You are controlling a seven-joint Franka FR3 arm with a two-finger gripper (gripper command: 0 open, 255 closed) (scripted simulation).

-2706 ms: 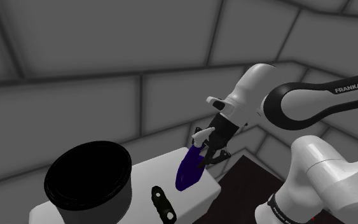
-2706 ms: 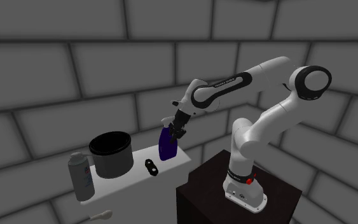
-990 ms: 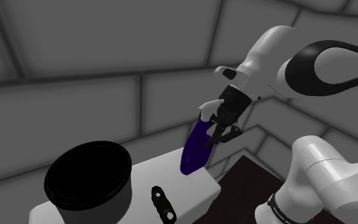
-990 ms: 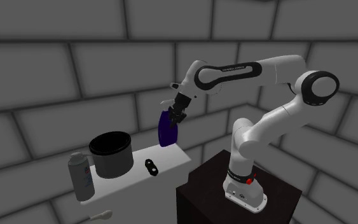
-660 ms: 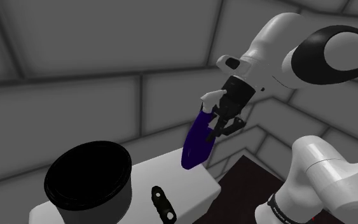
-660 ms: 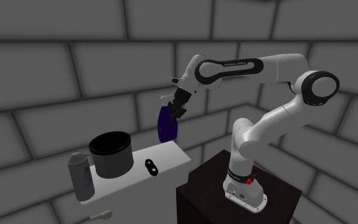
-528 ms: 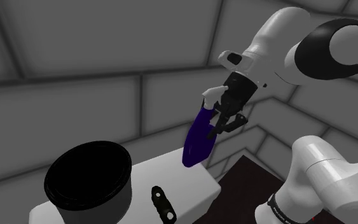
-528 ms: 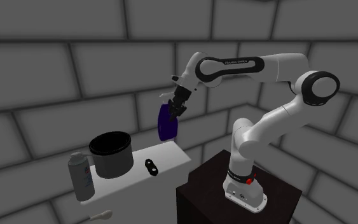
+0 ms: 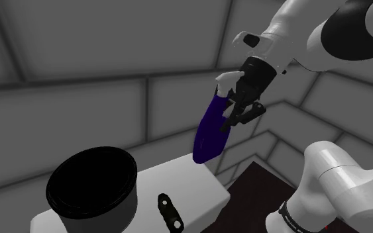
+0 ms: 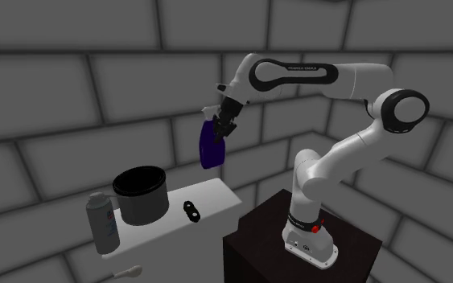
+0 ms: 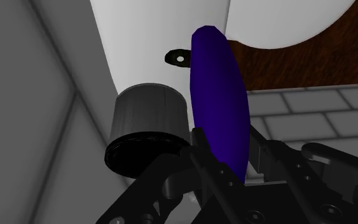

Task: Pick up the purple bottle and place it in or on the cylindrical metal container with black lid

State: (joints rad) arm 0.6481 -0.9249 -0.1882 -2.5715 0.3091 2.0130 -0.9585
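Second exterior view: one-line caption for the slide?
Gripper holds the purple bottle aloft, higher than the black-topped container on the white table.

In the second exterior view the spray bottle (image 10: pixel 212 148), clasped in the gripper (image 10: pixel 221 129), hangs above the counter's (image 10: pixel 218 198) right end, well apart from it. On the counter, the container (image 10: pixel 140 194) stands left; a small fitting (image 10: pixel 191 211) — perhaps a clip — lies just right of it; a canister (image 10: pixel 102 223) stands at the left end.
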